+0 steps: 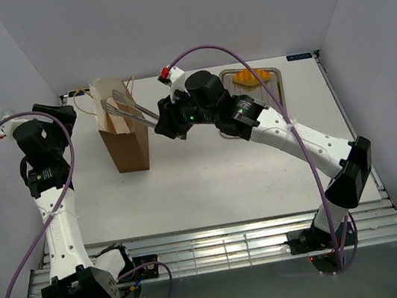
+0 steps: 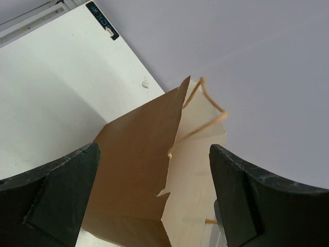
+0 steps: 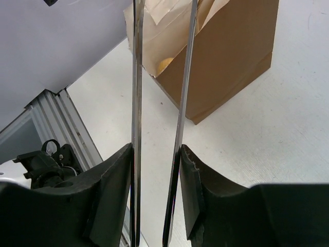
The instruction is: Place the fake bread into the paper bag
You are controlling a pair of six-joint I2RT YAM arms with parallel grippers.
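- Paper bag [image 1: 125, 141]: stands upright on the table [image 1: 210, 177] at about 10 o'clock from the table's middle, mouth open, string handles loose at the rim.
- Right gripper [image 1: 167, 120]: fingers clamped on the handle end of the tongs [image 1: 132, 110]. The two steel blades run toward 10 o'clock and end over the bag's mouth.
- Tong tips: cut off in the right wrist view and small in the top view, so it cannot be told for sure whether they hold anything. They look empty.
- Left gripper [image 2: 153, 190]: fingers wide apart and holding nothing, with the bag framed between them but not touched.
- Fake bread: one orange loaf [image 1: 250, 76] lies on the tray [image 1: 272, 77] at 1 o'clock, well apart from the bag. A golden piece [image 3: 164, 64] shows inside the bag against the pale lining. No others can be seen.
- Handling, as a judgement: the loaf is probably light, stiff and smooth-skinned, so it may slip or roll between thin blades. The tongs should close across its middle, at the widest part, with the blades level.
- Risk: the bag is thin paper and likely tips or creases if a blade catches its rim or a handle. The lowering should go through the centre of the mouth.
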